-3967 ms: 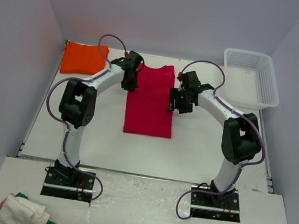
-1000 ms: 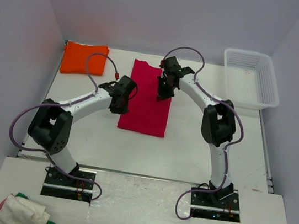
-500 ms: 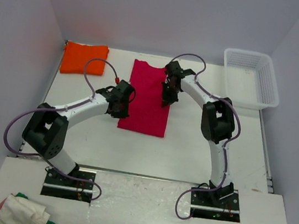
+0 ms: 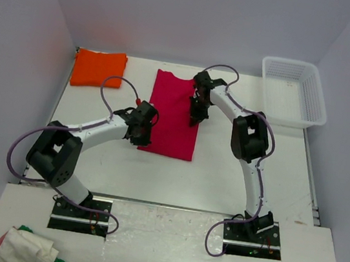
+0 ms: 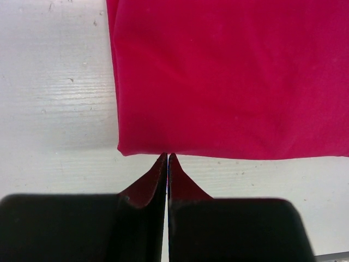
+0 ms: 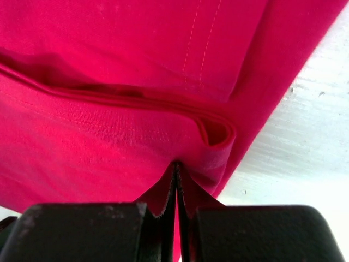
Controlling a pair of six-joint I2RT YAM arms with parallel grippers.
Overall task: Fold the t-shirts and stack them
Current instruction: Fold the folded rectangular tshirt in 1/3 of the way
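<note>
The crimson-red t-shirt lies folded into a long strip in the middle of the table. In the left wrist view the red t-shirt is flat, and my left gripper is shut, its tips touching the near hem by a corner; no cloth shows between them. From above, the left gripper sits at the strip's near-left corner. My right gripper is at the strip's right edge. Up close the right gripper is shut on a puckered fold of the red t-shirt. The orange t-shirt lies folded at the far left.
A white plastic basket stands at the far right corner of the white table. A bundle of white and red cloth lies off the table at the near left. Walls close in on three sides.
My left gripper has slid nearer along the red shirt's left edge to its near corner. The right gripper has shut on the right edge, hardly moving.
</note>
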